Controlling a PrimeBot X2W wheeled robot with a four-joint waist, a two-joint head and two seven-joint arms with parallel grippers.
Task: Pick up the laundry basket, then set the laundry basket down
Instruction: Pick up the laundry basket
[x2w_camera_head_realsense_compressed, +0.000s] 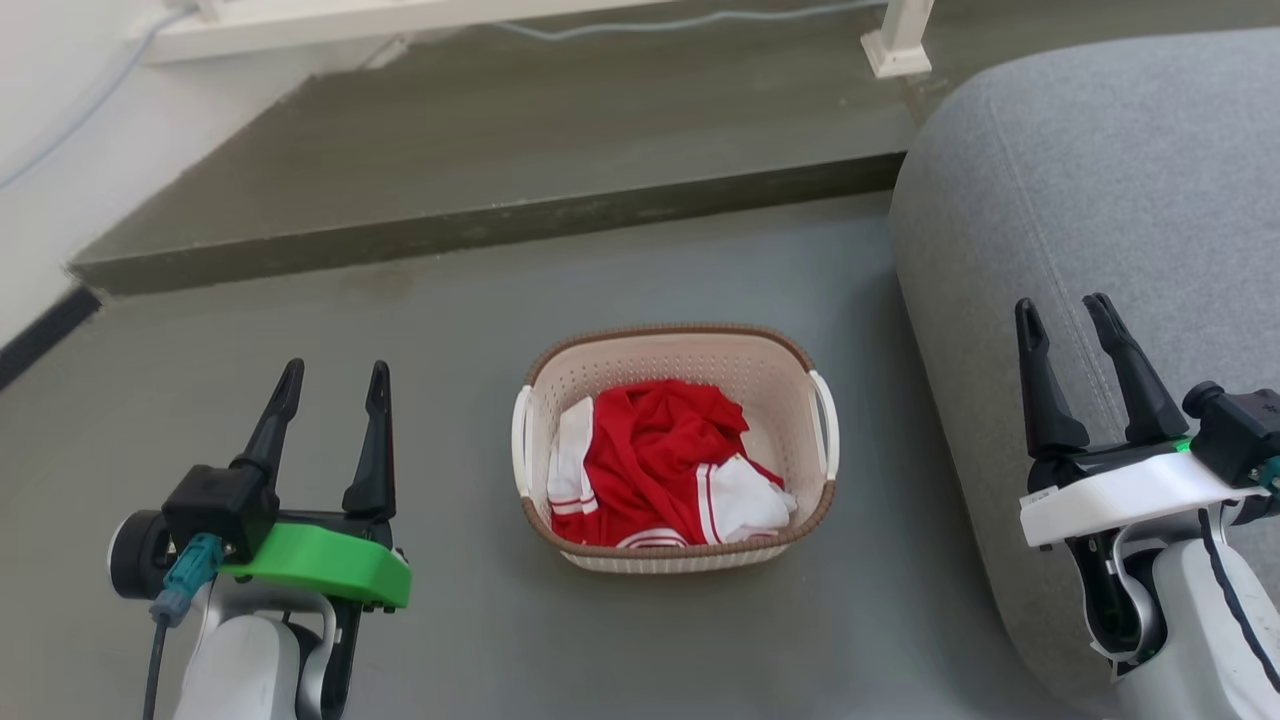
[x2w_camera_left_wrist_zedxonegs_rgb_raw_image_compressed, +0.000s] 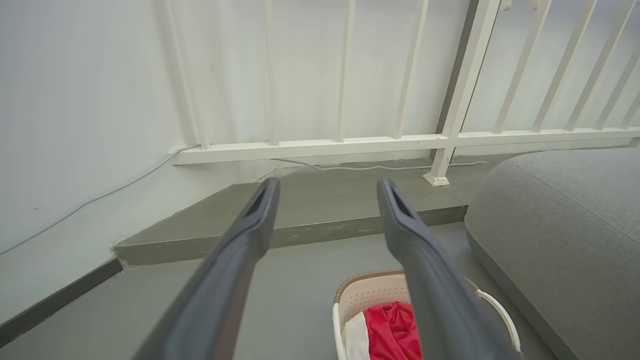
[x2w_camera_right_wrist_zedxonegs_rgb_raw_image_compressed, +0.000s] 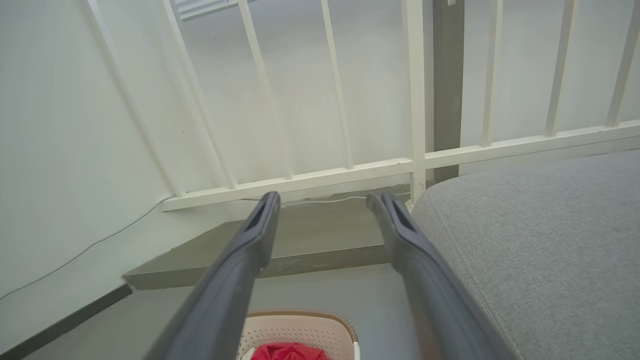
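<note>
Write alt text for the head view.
A cream laundry basket holding red and white clothes sits on a grey floor. The open left gripper and open right gripper flank it, apart from it, and a grey cushion lies on the right.

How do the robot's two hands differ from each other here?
The left gripper sits on a green mount; the right gripper sits on a white mount. The left gripper shows against the bare floor, the right gripper against the grey sofa. Shared: both have two dark fingers, spread open and empty, flanking the laundry basket without touching it.
</note>
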